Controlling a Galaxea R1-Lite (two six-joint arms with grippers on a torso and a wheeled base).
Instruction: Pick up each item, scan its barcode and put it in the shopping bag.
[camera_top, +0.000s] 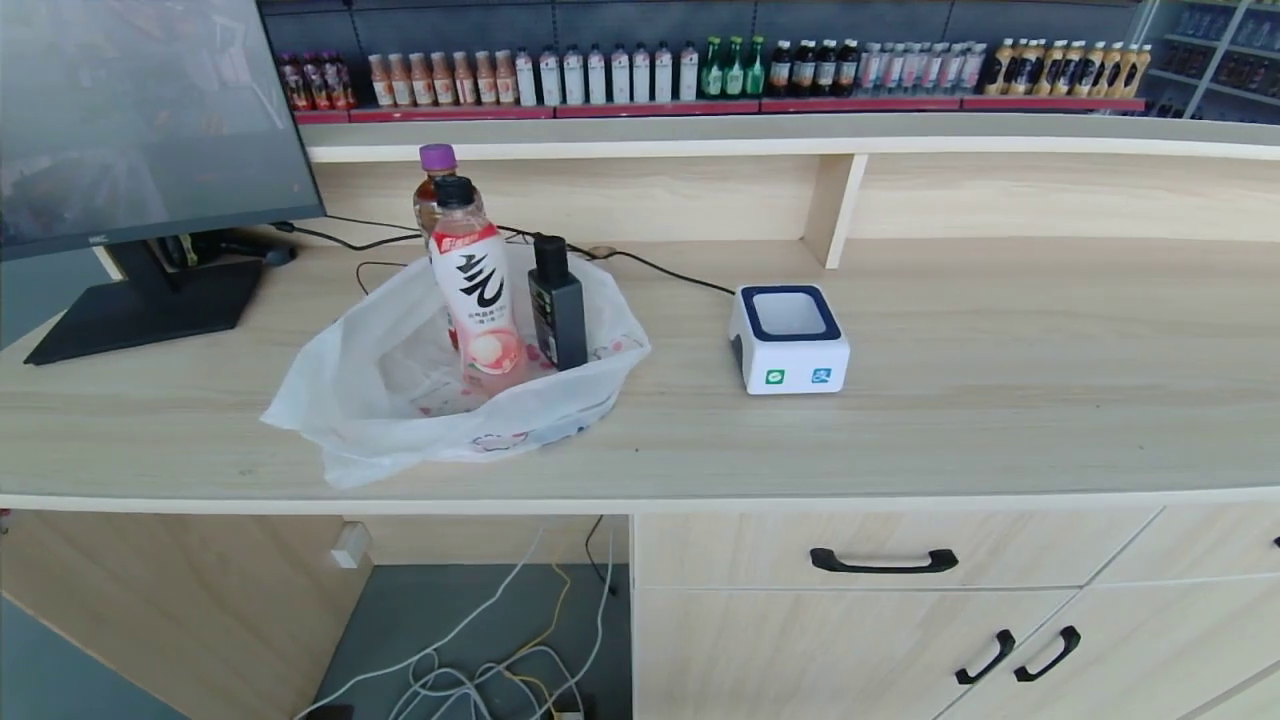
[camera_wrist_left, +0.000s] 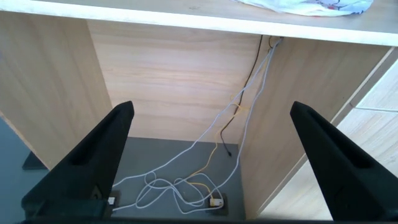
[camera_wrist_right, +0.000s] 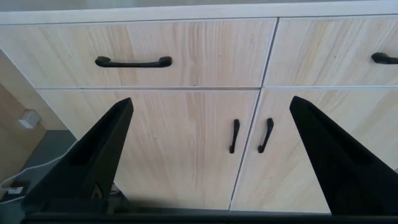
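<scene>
My right gripper (camera_wrist_right: 211, 101) hangs wide open, its two dark fingers (camera_wrist_right: 93, 162) framing the pair of wooden doors (camera_wrist_right: 168, 143) with upright handles (camera_wrist_right: 235, 135) just below the long-handled drawer (camera_wrist_right: 199, 50).

White shopping bag (camera_top: 330, 400) open; pink-label bottle (camera_top: 478, 290), dark bottle (camera_top: 557, 305) upright inside; purple-capped bottle (camera_top: 436, 160) behind, perhaps inside.

- L gripper (camera_wrist_left: 211, 106): jaws are spread wide; nothing is gripped betw. the black fingers (camera_wrist_left: 93, 162).
- R gripper (camera_wrist_right: 210, 100): jaws are likewise spread wide, nothing held.
- Both wrists are set low and aimed approx. horizontal, w/ fingertips pointed fwd.
</scene>
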